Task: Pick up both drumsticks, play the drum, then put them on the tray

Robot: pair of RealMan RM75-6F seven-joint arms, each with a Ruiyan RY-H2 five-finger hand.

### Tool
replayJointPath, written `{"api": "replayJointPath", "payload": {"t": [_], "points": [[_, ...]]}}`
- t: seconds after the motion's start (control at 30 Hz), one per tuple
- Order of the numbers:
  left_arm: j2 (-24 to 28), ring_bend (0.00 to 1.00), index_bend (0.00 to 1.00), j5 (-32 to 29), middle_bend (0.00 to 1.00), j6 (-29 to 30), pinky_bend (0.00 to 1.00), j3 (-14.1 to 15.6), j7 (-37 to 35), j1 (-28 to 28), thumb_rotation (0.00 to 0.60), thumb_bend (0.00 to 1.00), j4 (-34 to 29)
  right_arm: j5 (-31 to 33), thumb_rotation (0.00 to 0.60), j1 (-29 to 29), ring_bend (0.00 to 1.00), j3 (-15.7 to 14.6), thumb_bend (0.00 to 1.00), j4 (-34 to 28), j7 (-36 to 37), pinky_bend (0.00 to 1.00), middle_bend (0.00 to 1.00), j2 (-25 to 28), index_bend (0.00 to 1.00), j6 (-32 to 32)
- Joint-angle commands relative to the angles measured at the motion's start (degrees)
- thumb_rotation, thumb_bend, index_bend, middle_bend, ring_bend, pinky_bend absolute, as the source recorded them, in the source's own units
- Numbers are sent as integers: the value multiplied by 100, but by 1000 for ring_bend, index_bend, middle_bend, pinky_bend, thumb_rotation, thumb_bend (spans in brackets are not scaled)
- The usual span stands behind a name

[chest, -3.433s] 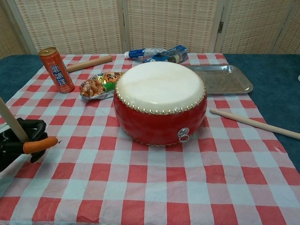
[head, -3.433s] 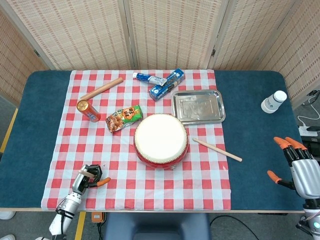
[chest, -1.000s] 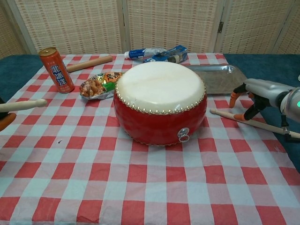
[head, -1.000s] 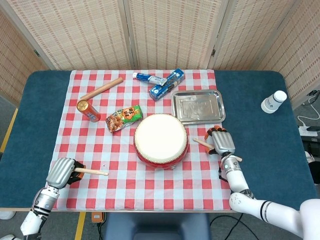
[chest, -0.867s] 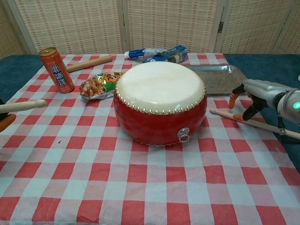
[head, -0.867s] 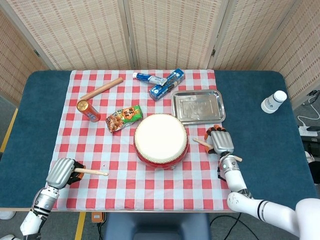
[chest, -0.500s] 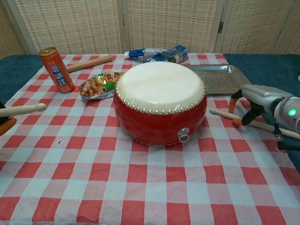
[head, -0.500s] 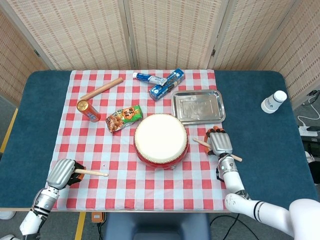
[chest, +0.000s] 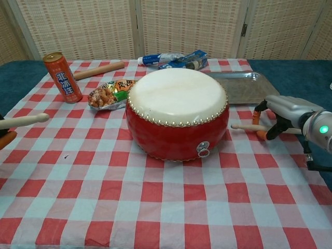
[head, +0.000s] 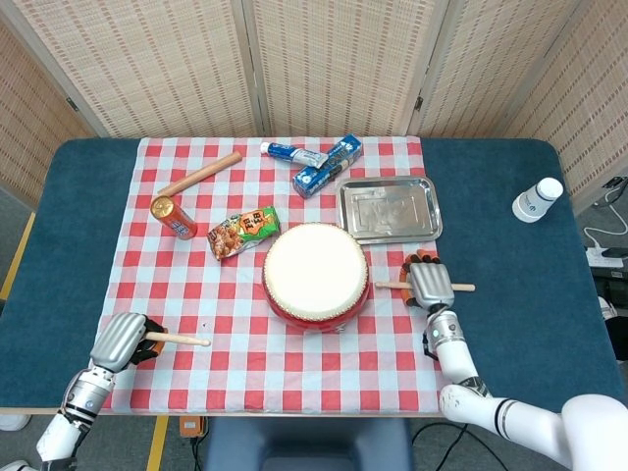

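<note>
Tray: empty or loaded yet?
Empty. The tray shows bare metal; one drumstick is in the left hand, the other in the right hand.

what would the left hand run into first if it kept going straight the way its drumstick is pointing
Probably the drum. The left hand holds its drumstick pointing across the checkered cloth toward the drum's near side, with only bare cloth between. Depth is unclear, so it might pass just in front.

Sitting out — two drumsticks (head: 179, 340) (head: 391, 287), one drum (head: 316, 274), one tray (head: 389, 209), one can (head: 173, 217), one snack packet (head: 243, 232), one cup (head: 538, 199) — and two toothpaste items (head: 294, 153) (head: 328, 166).
</note>
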Motion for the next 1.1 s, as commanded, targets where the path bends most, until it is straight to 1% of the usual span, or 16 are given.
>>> {"api": "replayJointPath", "payload": {"t": [0.03,0.07,0.17,0.23,0.33,0.37,0.4,0.47,0.5,0.57,0.6,0.7,0.8,0.93,1.03,1.1], "points": [[16,1000,1000,1,1000,0,1000,4,-3,4,600,598,-15,-364,600,-354,32,149,400,-927,702,164,231,602,620,305],[20,1000,1000,-3,1000,0,1000,3,-2,5,600,598,-21,-416,600,-444,35,193,400,-1171,948,164,231,776,620,306],[25,1000,1000,-12,1000,-1,1000,-1,-15,7,600,598,-53,-597,600,-789,62,398,400,-1920,2219,164,231,1397,621,95],[32,1000,1000,-13,1000,-17,1000,1,-39,1,600,599,-81,-807,600,-1050,93,574,400,-2253,3520,173,237,1795,621,-237],[37,1000,1000,-2,1000,-38,1000,4,-27,-14,600,597,-115,-1426,600,-1370,168,730,400,-2245,5634,224,285,2187,626,-813],[38,1000,1000,-1,1000,-40,1000,1,-21,-18,600,595,-128,-1662,600,-1446,196,766,401,-2185,6344,243,302,2275,628,-987],[39,1000,1000,2,1000,-42,1000,0,-11,-21,600,592,-147,-2017,600,-1524,220,790,401,-2026,7245,259,315,2334,630,-1137],[49,1000,1000,6,1000,-49,1000,1,5,-27,600,587,-179,-2664,600,-1582,251,699,400,-1676,8469,285,333,2321,620,-1209],[60,1000,1000,4,1000,-56,1000,0,12,-32,600,586,-201,-3139,600,-1574,262,560,400,-1397,9246,297,340,2285,611,-1176],[77,1000,1000,1,1000,-66,1000,-3,30,-40,600,585,-233,-3707,600,-1538,278,371,400,-985,10503,314,350,2172,596,-943],[91,1000,1000,-3,1000,-70,1000,-5,43,-43,600,585,-254,-4084,600,-1473,285,177,400,-639,11184,322,356,2077,593,-765],[117,1000,1000,-18,1000,-81,1000,-11,67,-48,600,584,-298,-4650,600,-1311,299,-201,401,188,12672,335,366,1790,583,-226],[128,1000,1000,-33,1000,-100,1000,-9,70,-51,600,582,-325,-4878,600,-1096,307,-521,400,901,13332,339,373,1459,574,-54],[123,1000,1000,-36,1000,-137,1000,8,60,-59,600,582,-322,-4938,600,-904,317,-742,401,1486,14122,341,376,1114,553,236],[121,1000,1000,-32,1000,-192,1000,28,36,-78,600,582,-297,-4967,600,-788,320,-875,400,1949,14580,341,377,850,513,475],[118,1000,1000,-21,1000,-207,1000,36,21,-86,600,582,-276,-4984,600,-732,320,-972,378,2271,14887,341,377,662,486,644]]}}
